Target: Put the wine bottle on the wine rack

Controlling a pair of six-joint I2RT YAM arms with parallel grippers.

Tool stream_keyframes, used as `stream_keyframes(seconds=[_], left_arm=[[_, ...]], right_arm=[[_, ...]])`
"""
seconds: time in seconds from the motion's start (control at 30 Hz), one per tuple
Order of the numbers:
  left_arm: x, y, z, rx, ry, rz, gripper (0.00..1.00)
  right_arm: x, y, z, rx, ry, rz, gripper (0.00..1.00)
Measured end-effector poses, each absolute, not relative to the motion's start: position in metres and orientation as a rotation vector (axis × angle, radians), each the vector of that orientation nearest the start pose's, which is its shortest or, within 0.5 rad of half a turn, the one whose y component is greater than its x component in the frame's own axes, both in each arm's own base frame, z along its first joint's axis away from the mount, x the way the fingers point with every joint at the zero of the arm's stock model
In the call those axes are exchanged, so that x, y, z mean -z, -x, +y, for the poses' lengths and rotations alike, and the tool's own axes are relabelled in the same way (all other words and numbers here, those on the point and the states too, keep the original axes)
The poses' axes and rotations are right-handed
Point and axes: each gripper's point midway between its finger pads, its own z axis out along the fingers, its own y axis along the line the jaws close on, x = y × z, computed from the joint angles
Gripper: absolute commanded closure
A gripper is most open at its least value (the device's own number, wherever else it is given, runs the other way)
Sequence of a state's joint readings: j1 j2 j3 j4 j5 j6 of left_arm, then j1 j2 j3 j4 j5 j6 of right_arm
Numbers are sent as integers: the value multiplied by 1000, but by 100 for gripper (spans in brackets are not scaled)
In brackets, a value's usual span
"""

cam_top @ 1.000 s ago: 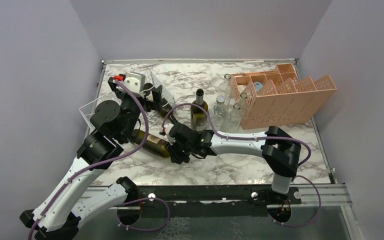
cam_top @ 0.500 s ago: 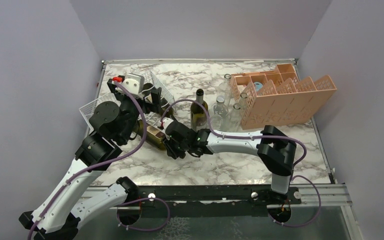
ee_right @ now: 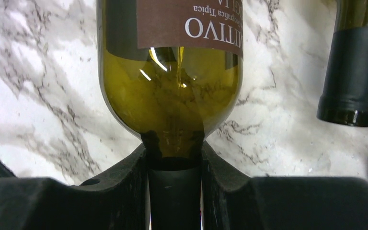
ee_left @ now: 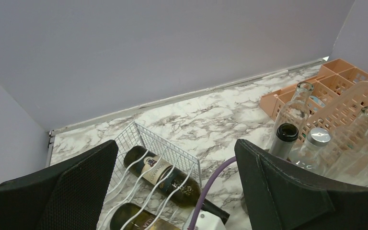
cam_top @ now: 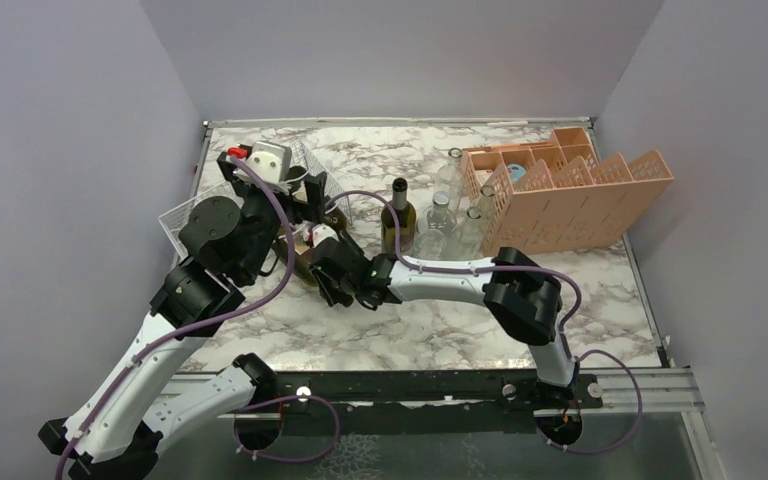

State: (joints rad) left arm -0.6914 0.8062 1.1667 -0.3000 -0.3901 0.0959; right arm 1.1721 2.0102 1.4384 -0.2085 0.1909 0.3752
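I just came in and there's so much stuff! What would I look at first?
Probably the right gripper pinching the neck of a sideways green wine bottle, left of the middle of the marble table. Next comes the big orange crate tipped on its side at the back right. The white wire rack sits at the back left with a dark bottle lying in it.

Lab test booth (plain walls (cam_top: 400, 50) box the table (cam_top: 410, 330)).

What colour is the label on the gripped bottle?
Brown label with white lettering; right wrist view.
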Motion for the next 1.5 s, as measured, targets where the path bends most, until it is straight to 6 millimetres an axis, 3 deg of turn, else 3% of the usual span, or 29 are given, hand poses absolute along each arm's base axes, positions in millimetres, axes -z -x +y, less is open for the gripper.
stream_keyframes(seconds=[0.2,0.5,0.7,0.97,1.2,1.37,1.5], left_arm=[[-427,-259,-123,194,-268,1476,1],[-433,-256,-121,206,-254,1456,1],[-435,-259,-124,212,-248,1456,1],[-432,-265,-130,216,-249,1473,1],[-432,-268,-132,215,-251,1482,1],[-439,-269,-133,216,-249,1478,1],[-446,-269,-133,216,-248,1477,1]], right_arm=[[-65,-238,491,-474,767,2232,98],[-59,-263,510,-411,690,2220,79],[-58,-277,521,-405,666,2215,74],[-55,-295,529,-401,633,2211,51],[-76,-313,536,-435,575,2156,43],[-78,-314,537,-442,571,2152,41],[-91,-312,536,-466,563,2136,38]])
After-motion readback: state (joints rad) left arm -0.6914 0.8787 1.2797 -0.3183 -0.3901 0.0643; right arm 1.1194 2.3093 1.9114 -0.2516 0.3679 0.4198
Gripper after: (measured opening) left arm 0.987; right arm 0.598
